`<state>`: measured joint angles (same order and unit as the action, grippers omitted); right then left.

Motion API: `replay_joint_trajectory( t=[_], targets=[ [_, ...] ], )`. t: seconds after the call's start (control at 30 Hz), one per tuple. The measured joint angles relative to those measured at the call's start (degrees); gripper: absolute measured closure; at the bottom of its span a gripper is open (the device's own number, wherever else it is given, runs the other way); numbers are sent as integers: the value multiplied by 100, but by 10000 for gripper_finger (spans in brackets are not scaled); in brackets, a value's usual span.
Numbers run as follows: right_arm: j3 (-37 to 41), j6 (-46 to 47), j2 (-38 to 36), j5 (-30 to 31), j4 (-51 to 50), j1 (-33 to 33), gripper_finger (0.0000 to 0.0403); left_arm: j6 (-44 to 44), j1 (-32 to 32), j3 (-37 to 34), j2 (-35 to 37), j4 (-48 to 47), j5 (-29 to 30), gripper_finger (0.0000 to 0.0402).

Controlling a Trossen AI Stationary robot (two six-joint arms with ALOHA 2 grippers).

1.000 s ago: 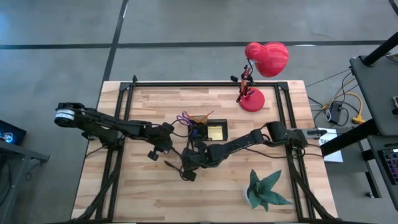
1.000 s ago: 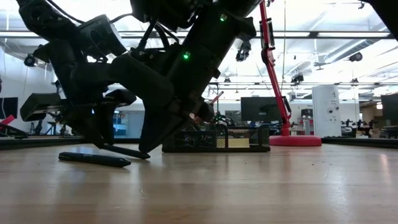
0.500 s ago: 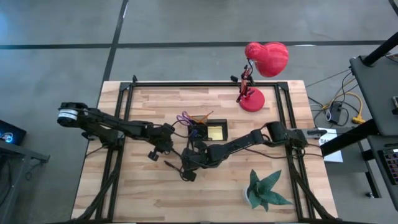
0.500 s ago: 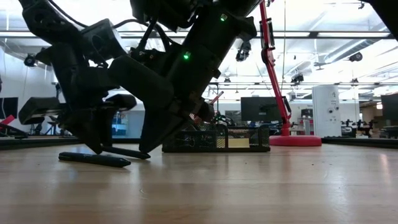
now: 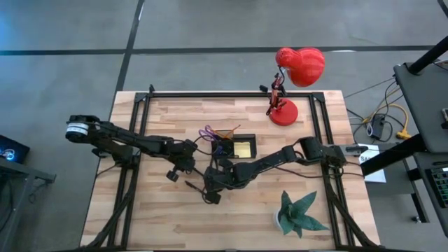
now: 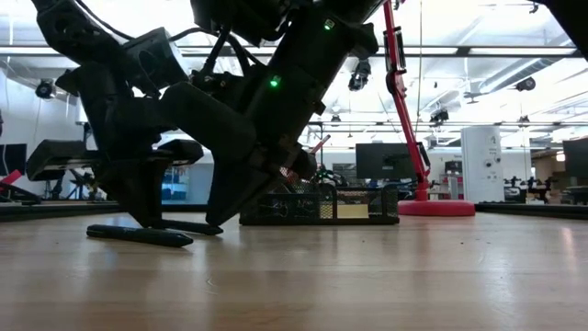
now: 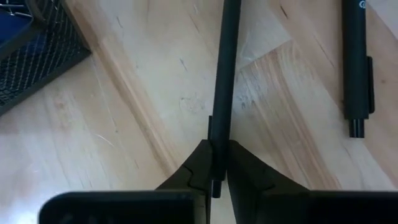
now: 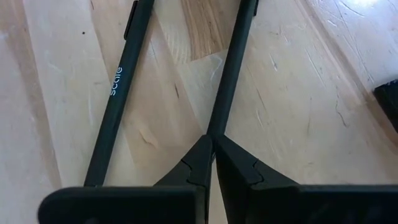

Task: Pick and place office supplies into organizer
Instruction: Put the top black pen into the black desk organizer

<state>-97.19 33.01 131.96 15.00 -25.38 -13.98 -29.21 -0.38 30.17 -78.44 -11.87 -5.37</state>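
Note:
Two thin dark pens lie on the wooden table in front of the black mesh organizer (image 5: 234, 147). The organizer holds a yellow sticky pad (image 5: 243, 148), and purple-handled scissors (image 5: 208, 133) stick out of it. My left gripper (image 7: 217, 180) is shut on one pen (image 7: 225, 74). My right gripper (image 8: 211, 149) is shut on a pen (image 8: 230, 68). In the low view one pen (image 6: 184, 225) runs between both grippers' tips. The other pen (image 6: 138, 236) lies free beside it and shows in both wrist views (image 7: 357, 62) (image 8: 115, 93). My left gripper pinches the pen's end (image 7: 216, 140) between its two fingertips, which point down from above and lie along the pen. The pen stays flat on the table. My right gripper pinches a pen's end (image 8: 214, 127) between its two fingertips, from above and along the pen, which stays low on the table.
A red desk lamp (image 5: 283, 112) stands at the far right of the table. A green paper plant (image 5: 299, 213) stands at the near right. The organizer's mesh corner (image 7: 31, 50) is close to my left gripper. Bare wood lies toward the near edge.
My left arm has shifted a little over the pen's end. Both pens lie where they were.

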Motion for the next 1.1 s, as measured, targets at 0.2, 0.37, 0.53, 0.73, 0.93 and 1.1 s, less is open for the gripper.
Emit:
replay_joint_trajectory(
  t=[0.2,0.37,0.53,0.73,0.93,1.1],
  targets=[
    [-180,183,-10,29,-284,4,390,-28,-9,155,107,-222,258,389],
    [-349,580,-194,628,-889,-17,390,-13,0,518,155,-779,704,389],
    [-418,1091,-690,2041,-1725,-113,390,-136,-4,974,327,-1386,1183,388],
    [-444,2731,-1359,3736,-3308,-232,390,-714,-15,1716,635,-2178,2014,386],
    [-405,3469,-1825,4207,-4063,-225,390,-1645,-15,2563,646,-2582,3425,385],
    [-385,3425,-1957,4468,-4179,-238,390,-2951,-5,3108,316,-2544,4810,385]
  ],
)
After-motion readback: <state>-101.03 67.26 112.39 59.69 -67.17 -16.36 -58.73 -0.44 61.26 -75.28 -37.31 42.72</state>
